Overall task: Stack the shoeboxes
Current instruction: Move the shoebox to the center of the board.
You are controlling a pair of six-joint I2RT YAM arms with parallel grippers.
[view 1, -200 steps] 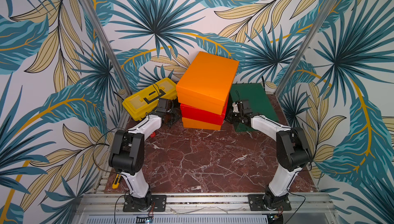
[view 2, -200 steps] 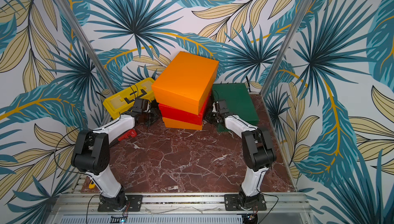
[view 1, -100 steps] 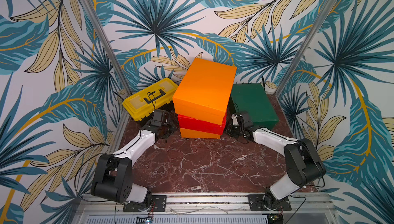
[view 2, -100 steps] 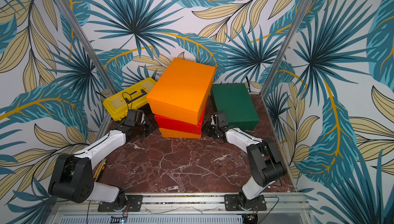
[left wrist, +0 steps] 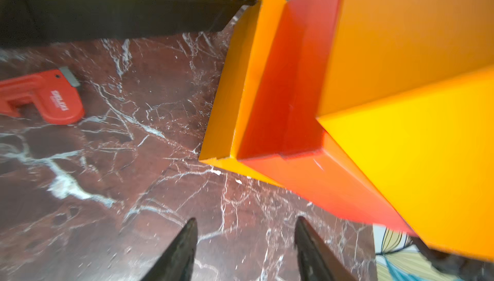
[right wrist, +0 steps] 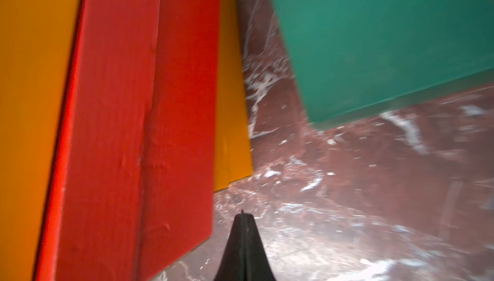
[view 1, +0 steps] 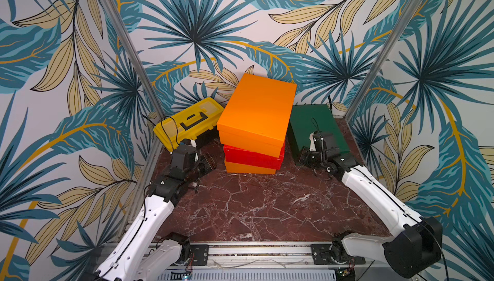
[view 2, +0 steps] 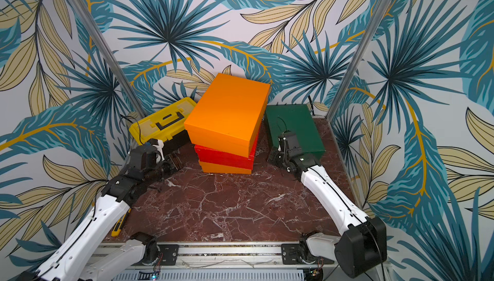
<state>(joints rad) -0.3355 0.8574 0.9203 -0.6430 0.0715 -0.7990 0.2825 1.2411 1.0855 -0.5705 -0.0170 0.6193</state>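
Note:
Three shoeboxes stand stacked and slightly askew at the back middle in both top views: an orange box (view 1: 256, 108) on top, a red box (view 1: 252, 156) under it, and an orange box (view 1: 250, 169) on the table. A dark green box (view 1: 315, 124) lies alone on the table to their right. My left gripper (view 1: 209, 163) hovers well above the table just left of the stack, open and empty; in the left wrist view it (left wrist: 246, 222) has only marble between its fingertips. My right gripper (view 1: 304, 158) is shut and empty, raised between the stack and the green box (right wrist: 374, 39).
A yellow toolbox (view 1: 187, 122) with a black handle sits behind my left gripper against the wall. A red tool (left wrist: 48, 97) lies on the marble near it. A yellow utility knife (view 2: 120, 220) lies at the table's left edge. Patterned walls close in three sides.
Both grippers have drawn back from the stack toward the front and risen. The left jaws have spread a little wider. The boxes have shifted a little toward the front.

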